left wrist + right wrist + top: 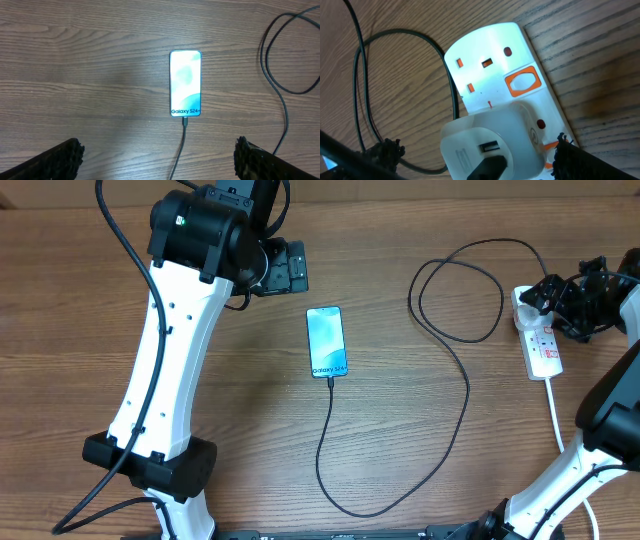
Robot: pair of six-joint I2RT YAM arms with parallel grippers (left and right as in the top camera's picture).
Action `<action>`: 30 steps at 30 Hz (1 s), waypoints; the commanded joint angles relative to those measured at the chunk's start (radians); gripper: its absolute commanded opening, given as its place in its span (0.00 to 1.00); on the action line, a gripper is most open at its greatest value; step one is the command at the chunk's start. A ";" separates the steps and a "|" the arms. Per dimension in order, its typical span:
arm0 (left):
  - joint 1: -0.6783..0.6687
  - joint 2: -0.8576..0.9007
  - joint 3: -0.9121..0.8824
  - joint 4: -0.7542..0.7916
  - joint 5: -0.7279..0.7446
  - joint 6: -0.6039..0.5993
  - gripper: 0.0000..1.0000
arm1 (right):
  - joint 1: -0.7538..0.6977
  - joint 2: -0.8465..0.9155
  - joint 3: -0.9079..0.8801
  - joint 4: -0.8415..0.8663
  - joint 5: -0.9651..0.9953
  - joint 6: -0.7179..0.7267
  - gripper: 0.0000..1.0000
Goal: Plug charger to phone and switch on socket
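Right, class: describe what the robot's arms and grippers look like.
The left arm and right arm have smooth white links between bulky black joint housings. The left one shows a small green light and a black cable trailing alongside. The left gripper and right gripper are black, with rough-textured pads.

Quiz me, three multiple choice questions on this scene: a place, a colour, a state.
1. The power strip lies on which arm's side? A) left B) right C) midway between both
2. The charger cable is: A) white B) red C) black
3. The cable's tip at the phone is: A) plugged in B) lying apart C) held in a gripper
Answers: 1 B, it sits under the right gripper; 2 C, its loops are black; 3 A, it enters the phone's Galaxy end.
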 commanded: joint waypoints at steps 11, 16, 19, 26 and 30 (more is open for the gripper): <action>0.010 0.007 -0.002 0.002 -0.014 -0.003 1.00 | 0.004 0.005 -0.063 0.056 0.023 0.003 1.00; 0.010 0.007 -0.002 0.002 -0.014 -0.003 1.00 | 0.005 0.005 -0.064 0.057 0.021 0.003 1.00; 0.010 0.007 -0.002 0.002 -0.014 -0.003 1.00 | 0.005 0.005 -0.064 0.056 0.012 0.002 1.00; 0.010 0.007 -0.002 0.002 -0.014 -0.003 1.00 | 0.005 0.005 -0.064 0.053 -0.032 -0.005 1.00; 0.010 0.007 -0.002 0.002 -0.014 -0.003 1.00 | 0.005 0.005 -0.064 0.049 -0.032 -0.005 1.00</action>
